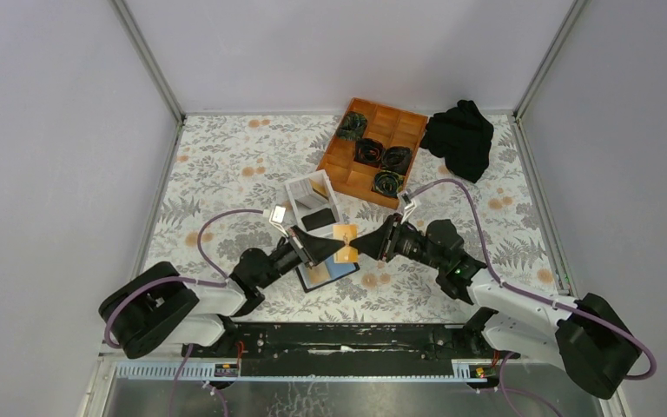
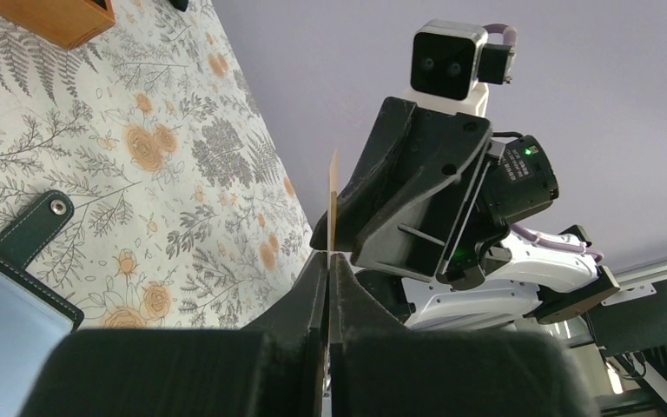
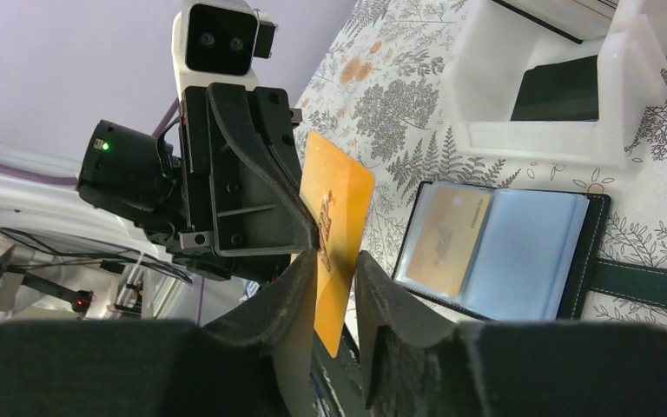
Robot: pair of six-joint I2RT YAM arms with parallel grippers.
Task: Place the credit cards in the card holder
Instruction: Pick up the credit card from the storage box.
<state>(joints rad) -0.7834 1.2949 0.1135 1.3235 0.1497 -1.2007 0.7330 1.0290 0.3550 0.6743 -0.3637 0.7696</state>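
Observation:
An orange credit card (image 1: 345,243) is held upright above the table between both grippers. My left gripper (image 1: 328,248) is shut on one side of it; in the left wrist view the card (image 2: 333,195) stands edge-on out of the closed fingers (image 2: 313,287). My right gripper (image 3: 337,259) is open, its fingers on either side of the card (image 3: 340,204) with a gap on one side. The black card holder (image 3: 597,243) lies open on the table below, with a tan card (image 3: 447,236) in one sleeve and a light blue face (image 3: 525,256) in the other. Its strap tab (image 3: 647,288) points outward.
A white open-topped box (image 1: 313,198) stands just behind the holder, with a dark item inside. An orange wooden compartment tray (image 1: 373,148) holding black rolled items sits at the back. A black cloth (image 1: 460,135) lies at the back right. The table has a floral cover.

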